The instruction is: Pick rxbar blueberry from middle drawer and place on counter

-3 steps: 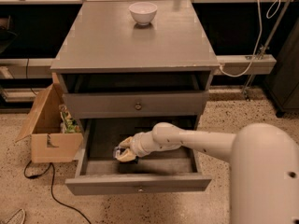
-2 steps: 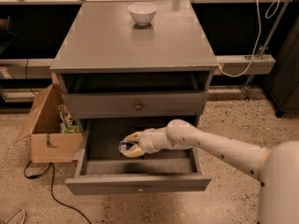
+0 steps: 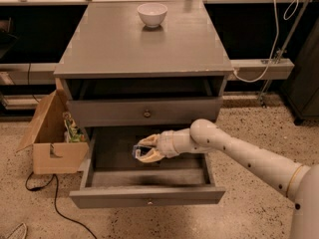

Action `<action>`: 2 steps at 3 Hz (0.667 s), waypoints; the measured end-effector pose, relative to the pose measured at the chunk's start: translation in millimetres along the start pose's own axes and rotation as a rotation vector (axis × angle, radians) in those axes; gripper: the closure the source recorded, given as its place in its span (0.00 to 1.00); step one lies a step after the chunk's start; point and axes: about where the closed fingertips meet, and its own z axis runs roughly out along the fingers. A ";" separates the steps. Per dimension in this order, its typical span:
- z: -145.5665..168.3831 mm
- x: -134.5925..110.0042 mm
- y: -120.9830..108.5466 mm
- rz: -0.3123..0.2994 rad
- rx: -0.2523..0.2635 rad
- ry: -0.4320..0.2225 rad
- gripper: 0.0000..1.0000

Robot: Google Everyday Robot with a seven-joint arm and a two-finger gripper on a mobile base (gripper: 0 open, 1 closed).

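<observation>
The middle drawer [image 3: 149, 176] stands pulled open below the upper drawer front with a round brass knob [image 3: 147, 114]. My gripper [image 3: 144, 150] is over the drawer's opening, raised above its floor and just below the upper front. It is shut on the rxbar blueberry [image 3: 137, 152], a small dark bar with a pale edge showing between the fingers. My white arm reaches in from the lower right. The grey counter [image 3: 144, 39] tops the cabinet.
A white bowl [image 3: 152, 14] stands at the back of the counter. An open cardboard box [image 3: 52, 136] with items sits on the floor left of the cabinet. A black cable lies on the floor at lower left. A white cable hangs at upper right.
My gripper has risen from the drawer floor with the bar in it and now sits higher, near the upper drawer front. The arm has drawn back.
</observation>
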 end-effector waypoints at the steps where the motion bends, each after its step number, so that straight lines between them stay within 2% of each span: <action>1: -16.7 -31.4 7.8 -0.024 0.005 -0.015 1.00; 2: -73.3 -111.6 12.8 -0.117 0.029 0.003 1.00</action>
